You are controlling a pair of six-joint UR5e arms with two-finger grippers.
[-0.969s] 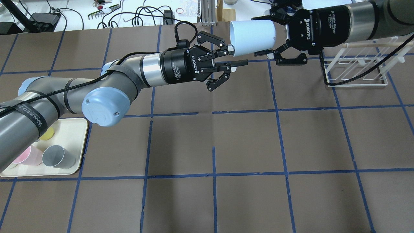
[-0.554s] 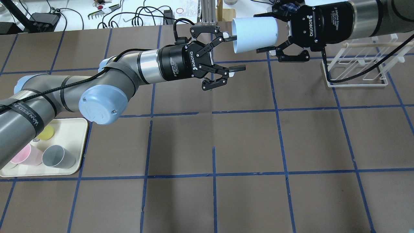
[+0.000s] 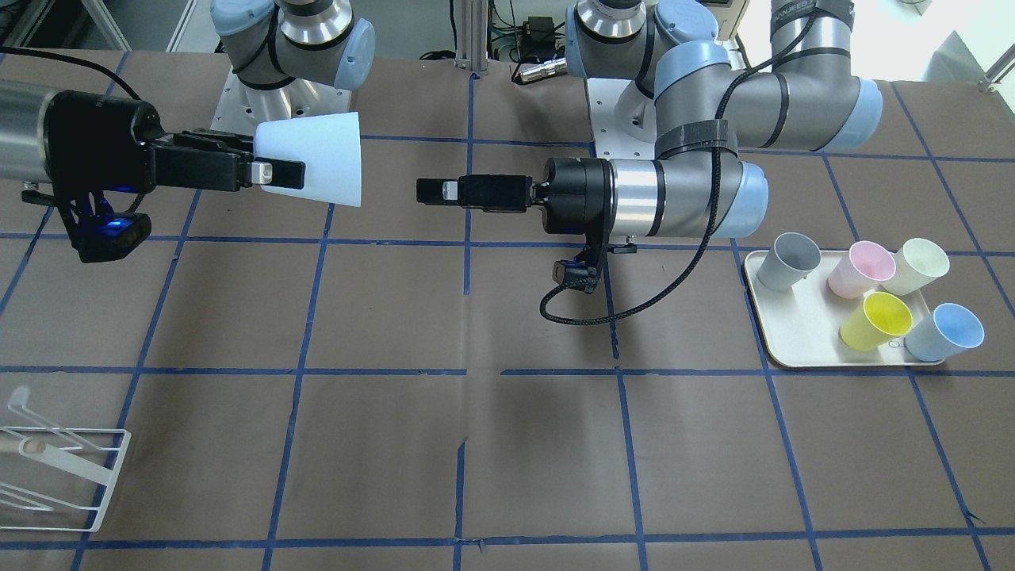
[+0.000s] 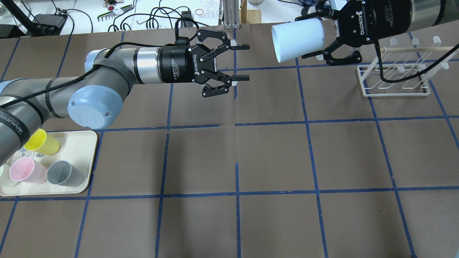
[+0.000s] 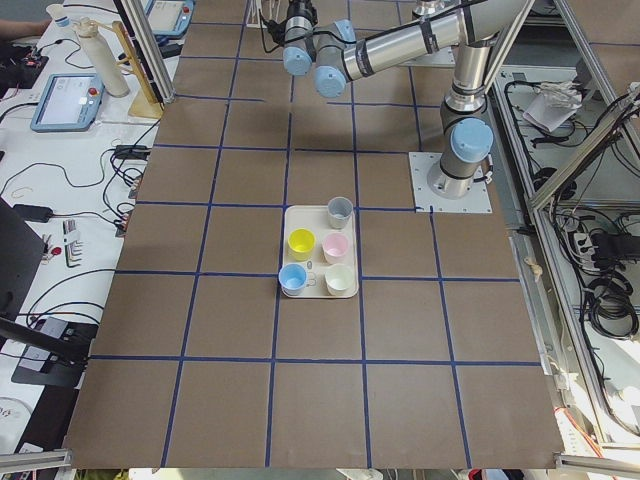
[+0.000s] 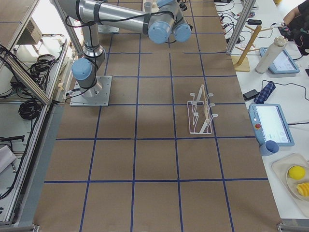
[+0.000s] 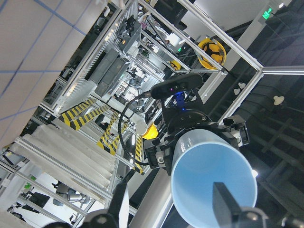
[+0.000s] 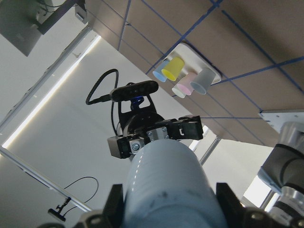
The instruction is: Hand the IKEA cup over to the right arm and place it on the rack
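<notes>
The pale blue IKEA cup [image 4: 297, 39] lies sideways in the air in my right gripper [image 4: 305, 37], which is shut on its narrow end; the rim faces my left gripper. It also shows in the front view [image 3: 313, 159] and in both wrist views [image 7: 211, 173] [image 8: 166, 185]. My left gripper [image 4: 244, 61] is open and empty, apart from the cup, at about the same height [image 3: 432, 190]. The white wire rack [image 4: 394, 71] stands on the table just beyond and below the right gripper. A second pale blue cup [image 3: 947, 331] stands on the tray.
A cream tray [image 3: 793, 341] near the left arm's base holds grey [image 3: 785, 262], pink [image 3: 860, 270], cream [image 3: 920, 266] and yellow [image 3: 876, 321] cups. Cables and tools lie on the bench [image 4: 143, 14] behind the table.
My left gripper has opened wider, let go of the cup and drawn back to the left. My right gripper has carried the cup to the right, toward the rack.
</notes>
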